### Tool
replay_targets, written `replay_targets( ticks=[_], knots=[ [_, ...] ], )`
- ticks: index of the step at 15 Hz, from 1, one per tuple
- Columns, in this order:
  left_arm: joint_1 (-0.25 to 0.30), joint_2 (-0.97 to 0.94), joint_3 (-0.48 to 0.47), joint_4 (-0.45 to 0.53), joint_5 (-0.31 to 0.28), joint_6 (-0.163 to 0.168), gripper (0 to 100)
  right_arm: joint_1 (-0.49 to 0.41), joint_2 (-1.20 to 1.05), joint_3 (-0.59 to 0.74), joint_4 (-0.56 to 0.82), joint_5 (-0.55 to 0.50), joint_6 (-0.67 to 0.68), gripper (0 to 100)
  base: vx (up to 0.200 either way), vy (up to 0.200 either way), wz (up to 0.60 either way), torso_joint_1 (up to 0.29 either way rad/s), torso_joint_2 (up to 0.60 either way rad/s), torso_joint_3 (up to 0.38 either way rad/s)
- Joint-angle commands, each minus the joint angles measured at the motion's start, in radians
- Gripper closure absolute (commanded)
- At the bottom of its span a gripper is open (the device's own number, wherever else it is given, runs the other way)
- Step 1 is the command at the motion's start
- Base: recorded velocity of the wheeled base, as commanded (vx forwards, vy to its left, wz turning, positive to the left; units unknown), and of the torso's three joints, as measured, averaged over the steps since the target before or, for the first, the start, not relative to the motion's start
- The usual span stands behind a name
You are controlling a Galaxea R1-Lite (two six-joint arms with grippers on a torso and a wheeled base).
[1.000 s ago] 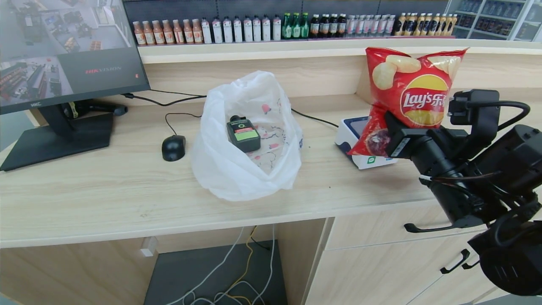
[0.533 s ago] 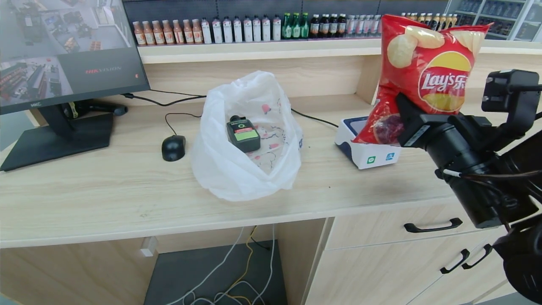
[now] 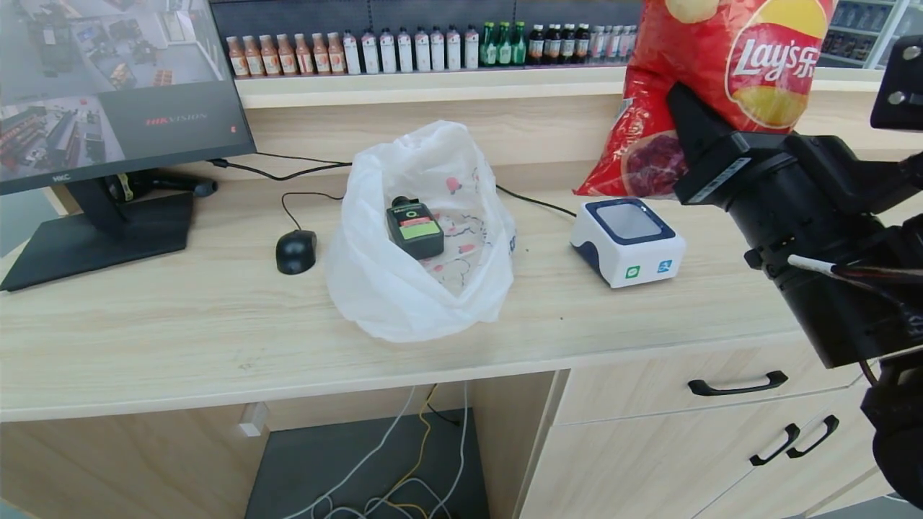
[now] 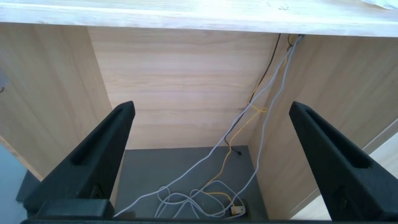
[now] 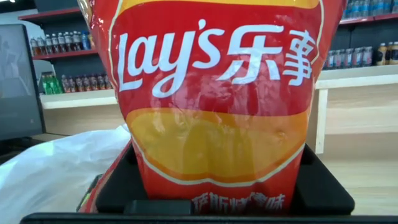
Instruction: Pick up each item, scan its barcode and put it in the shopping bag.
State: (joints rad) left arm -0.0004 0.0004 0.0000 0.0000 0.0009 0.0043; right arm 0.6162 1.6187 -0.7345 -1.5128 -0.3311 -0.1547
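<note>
A red chip bag (image 3: 721, 79) hangs high over the counter's right side, above the white barcode scanner (image 3: 626, 242). My right gripper (image 3: 689, 137) is shut on the bag's lower part; in the right wrist view the chip bag (image 5: 217, 106) rises between the black fingers (image 5: 320, 180). The white shopping bag (image 3: 422, 238) stands open mid-counter with a dark green-labelled item (image 3: 414, 227) inside. My left gripper (image 4: 211, 155) is open below the counter, facing the recess with loose cables (image 4: 236, 162).
A monitor (image 3: 108, 86) on its stand occupies the counter's left, with a black mouse (image 3: 295, 251) and its cable beside the shopping bag. Bottles line the shelf (image 3: 433, 76) behind. Drawers with black handles (image 3: 735, 386) sit under the counter's right part.
My right gripper has lifted the chip bag upward and a little right, off the scanner's top, which is now uncovered. Nothing else on the counter moved.
</note>
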Motion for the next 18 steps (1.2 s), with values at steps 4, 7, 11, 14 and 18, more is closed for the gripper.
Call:
replay_targets(
  ticks=[4, 7, 11, 14, 18],
  knots=[
    [-0.001, 0.000, 0.000, 0.000, 0.001, -0.001, 0, 0.002, 0.003, -0.002, -0.004, -0.003, 0.000, 100, 0.000, 0.000, 0.00, 0.000, 0.00, 0.000],
    [0.000, 0.000, 0.000, 0.000, 0.001, -0.003, 0, 0.002, 0.024, -0.013, -0.004, -0.003, 0.001, 100, 0.000, 0.000, 0.00, 0.000, 0.00, 0.000],
    [-0.001, 0.000, 0.000, 0.000, 0.001, -0.001, 0, 0.002, 0.047, -0.034, -0.004, -0.003, 0.000, 100, 0.000, 0.200, 0.00, 0.002, 0.00, 0.002],
    [0.000, 0.000, 0.000, 0.000, 0.001, -0.003, 0, 0.002, 0.056, -0.049, -0.004, -0.003, 0.001, 100, 0.000, 0.200, 0.00, 0.004, 0.00, 0.004],
    [0.000, 0.000, 0.000, 0.000, 0.001, -0.003, 0, 0.002, 0.053, -0.051, -0.004, -0.003, 0.001, 100, 0.000, 0.200, 0.00, 0.002, 0.00, 0.005]
  ],
)
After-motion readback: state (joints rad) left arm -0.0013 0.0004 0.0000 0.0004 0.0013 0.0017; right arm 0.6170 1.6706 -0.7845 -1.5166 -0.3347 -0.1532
